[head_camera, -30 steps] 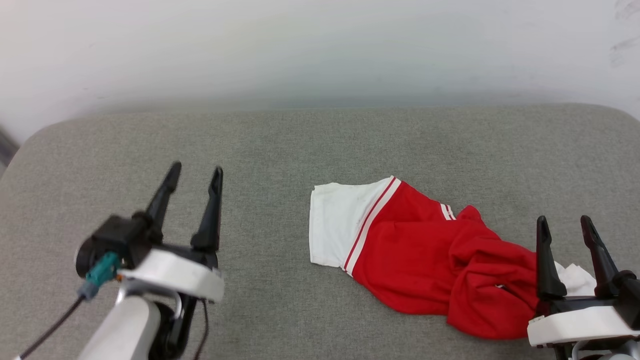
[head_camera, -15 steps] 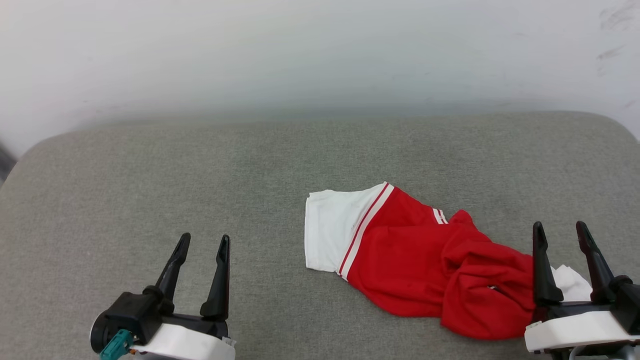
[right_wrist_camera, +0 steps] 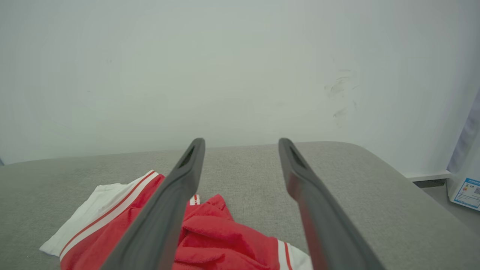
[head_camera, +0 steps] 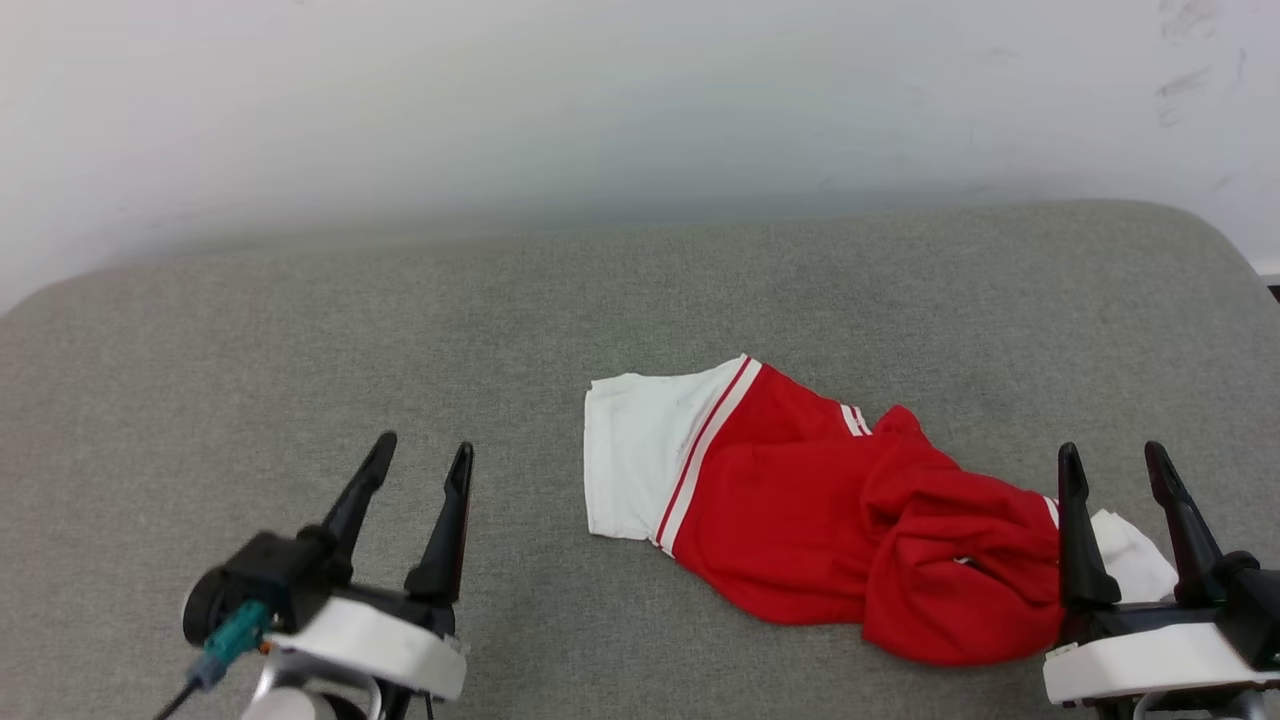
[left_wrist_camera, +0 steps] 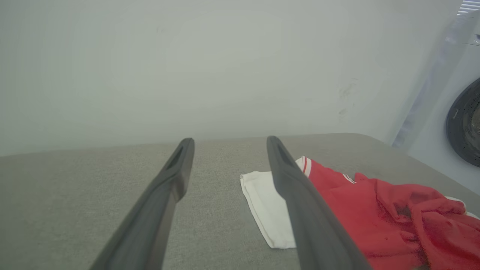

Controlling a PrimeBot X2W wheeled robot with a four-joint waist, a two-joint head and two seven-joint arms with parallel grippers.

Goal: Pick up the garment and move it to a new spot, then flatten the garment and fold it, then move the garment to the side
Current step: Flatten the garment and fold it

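Observation:
The garment (head_camera: 800,510) lies crumpled on the grey padded surface (head_camera: 400,330), right of centre, one white sleeve (head_camera: 635,460) spread flat toward the left and the red body bunched toward the right. Its lettering is hidden in the folds. My right gripper (head_camera: 1110,458) stands open at the lower right, at the bunched end of the garment (right_wrist_camera: 225,240), holding nothing. At the lower left my left gripper (head_camera: 425,450) is open and empty, well apart from the white sleeve (left_wrist_camera: 268,210).
A pale wall (head_camera: 600,100) rises right behind the surface's far edge. The surface's rounded right corner (right_wrist_camera: 375,157) drops to the floor. A washing machine (left_wrist_camera: 465,123) stands off to the right in the left wrist view.
My left gripper dropped from higher in the view to the lower left. The camera has shifted, so the garment sits a little further left. The right gripper has hardly moved.

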